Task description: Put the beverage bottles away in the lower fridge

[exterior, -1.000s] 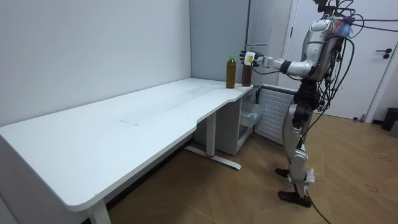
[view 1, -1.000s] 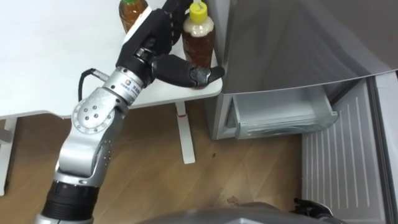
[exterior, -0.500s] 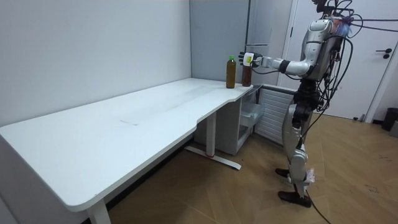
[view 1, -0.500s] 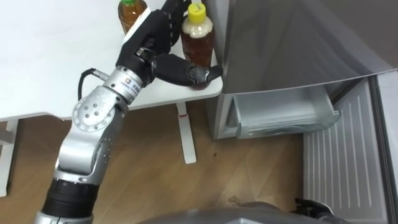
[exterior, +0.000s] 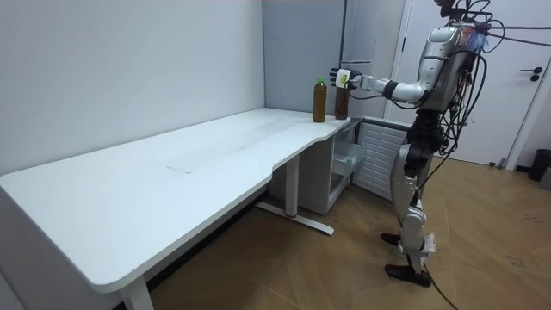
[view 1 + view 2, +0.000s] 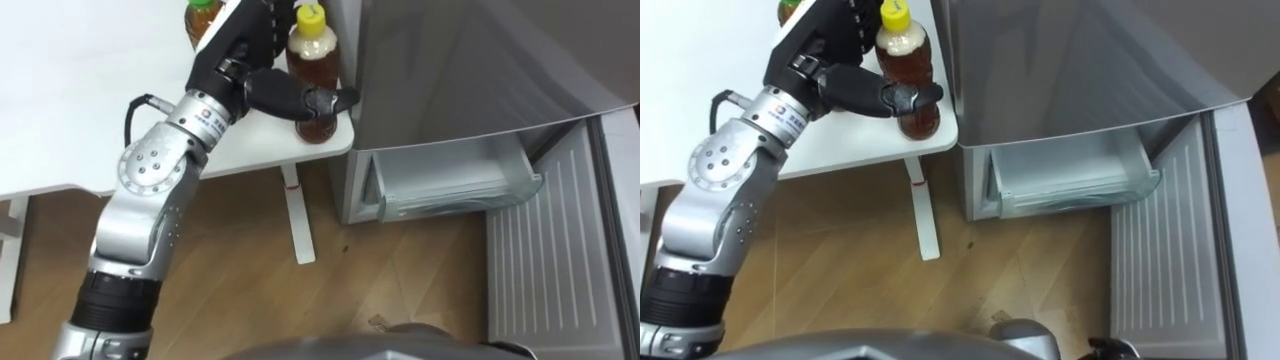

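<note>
A tea bottle with a yellow cap [image 6: 313, 60] stands upright at the white table's near corner [image 6: 330, 148], right beside the fridge. My left hand [image 6: 240, 50] is round it: the thumb lies across the bottle's front and the fingers reach behind it. A second tea bottle with a green cap [image 6: 203, 18] stands just left of the hand. The lower fridge compartment has its clear drawer [image 6: 455, 185] showing and its door [image 6: 560, 270] swung open to the right. A dark bit of my right hand [image 6: 1108, 349] peeks in at the bottom edge.
The grey upper fridge door [image 6: 470, 70] is closed, close to the bottle's right side. A white table leg [image 6: 298, 215] stands on the wooden floor before the fridge. I stand upright at the table's end by the fridge [image 5: 362, 52].
My left hand has pushed further forward around the yellow-capped bottle; the thumb still crosses its front. The bottle stays on the table.
</note>
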Controlling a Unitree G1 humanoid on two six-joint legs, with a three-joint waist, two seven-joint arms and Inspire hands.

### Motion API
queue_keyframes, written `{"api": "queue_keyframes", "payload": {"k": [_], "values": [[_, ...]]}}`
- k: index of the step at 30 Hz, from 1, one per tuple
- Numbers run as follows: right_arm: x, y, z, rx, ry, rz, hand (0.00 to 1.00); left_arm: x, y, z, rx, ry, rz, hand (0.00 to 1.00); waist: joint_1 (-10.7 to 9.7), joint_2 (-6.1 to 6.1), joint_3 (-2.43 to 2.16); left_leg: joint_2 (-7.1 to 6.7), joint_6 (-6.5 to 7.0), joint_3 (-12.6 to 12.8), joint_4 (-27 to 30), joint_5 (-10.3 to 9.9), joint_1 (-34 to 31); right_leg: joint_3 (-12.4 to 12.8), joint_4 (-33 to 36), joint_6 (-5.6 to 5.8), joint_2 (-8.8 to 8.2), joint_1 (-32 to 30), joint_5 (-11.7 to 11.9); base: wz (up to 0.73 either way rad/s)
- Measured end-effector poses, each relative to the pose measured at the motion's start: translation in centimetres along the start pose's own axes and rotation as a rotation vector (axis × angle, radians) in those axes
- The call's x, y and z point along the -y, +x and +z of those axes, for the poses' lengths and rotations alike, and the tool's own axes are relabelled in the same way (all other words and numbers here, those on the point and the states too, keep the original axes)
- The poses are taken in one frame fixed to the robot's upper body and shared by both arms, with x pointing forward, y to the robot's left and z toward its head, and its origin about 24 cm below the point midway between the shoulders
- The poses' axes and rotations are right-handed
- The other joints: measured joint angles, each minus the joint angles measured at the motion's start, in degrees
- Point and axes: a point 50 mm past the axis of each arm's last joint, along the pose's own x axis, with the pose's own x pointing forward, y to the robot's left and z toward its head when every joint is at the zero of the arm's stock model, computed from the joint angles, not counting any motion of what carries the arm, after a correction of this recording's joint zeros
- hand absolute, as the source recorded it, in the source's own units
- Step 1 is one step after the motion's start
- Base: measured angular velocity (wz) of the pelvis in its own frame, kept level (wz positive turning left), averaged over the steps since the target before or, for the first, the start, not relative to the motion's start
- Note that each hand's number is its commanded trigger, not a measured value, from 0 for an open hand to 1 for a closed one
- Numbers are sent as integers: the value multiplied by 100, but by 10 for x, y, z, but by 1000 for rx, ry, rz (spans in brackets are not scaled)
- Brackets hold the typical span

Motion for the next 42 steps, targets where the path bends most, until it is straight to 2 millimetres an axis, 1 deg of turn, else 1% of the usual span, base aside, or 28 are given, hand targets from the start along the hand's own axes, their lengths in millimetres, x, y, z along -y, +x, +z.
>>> {"api": "queue_keyframes", "payload": {"k": [1, 7, 14, 18, 24, 27, 31, 36, 41, 42], "values": [[0, 0, 0, -2, -9, -1, 0, 0, 0, 0, -1, -1, 5, 0, -2, -13, 8, -1, 0, 0, -1, 0, 6, 1, 3, 1, -1, 3, 0, 0], [0, 0, 0, -6, -24, 1, 0, -1, 2, 1, 3, -1, 7, 0, -7, -21, 13, -2, 0, 1, 0, 0, 17, 0, 12, 1, -2, 3, 0, 0], [-1, 0, -1, -11, -39, 4, 0, -5, 8, -5, -20, -33, 14, 0, -38, 29, -20, -2, 0, 8, 2, 0, -10, 18, 27, 0, 1, -74, 0, -1], [-1, 0, -2, -22, -42, 3, 0, -6, 9, -7, -26, -39, 18, 0, -121, 40, -27, -2, 0, 9, 2, 0, -14, 12, 31, 0, 0, -75, 0, 0], [-1, 0, -3, -31, -43, 4, 0, -7, 9, -10, -33, -55, 19, 0, -134, 23, -15, -2, 0, 28, -2, 0, -25, 23, 32, 0, 0, -68, 0, -1], [-1, 0, -3, -31, -44, 5, 0, -8, 9, -15, -55, -63, 25, 0, -136, 16, -10, -1, 0, 32, -4, 0, -10, 20, 31, 0, -2, -63, 0, 0], [-2, 0, -4, -35, -55, 8, 0, -9, 8, -21, -75, -89, 32, 0, -133, -9, 12, -1, 0, 34, -4, 0, -12, 15, 19, 1, -2, -79, 0, 0], [-3, 0, -4, -38, -75, 17, 0, -11, 9, -24, -81, -130, 55, 0, -137, -7, 13, -1, 0, 60, -4, 0, -14, -1, 12, 1, -6, -83, 0, 0], [-2, 0, -2, -41, -113, 16, 0, -15, 14, -29, -106, -132, 77, 0, -205, -8, 12, -1, 0, 60, -4, 0, -45, 3, 26, 0, -7, -75, 0, 0], [-2, 0, -3, -45, -113, 15, 0, -16, 13, -32, -117, -134, 83, 0, -248, -8, 12, -1, 0, 60, -4, 0, -52, 1, 25, 0, -7, -77, 0, 0]]}}
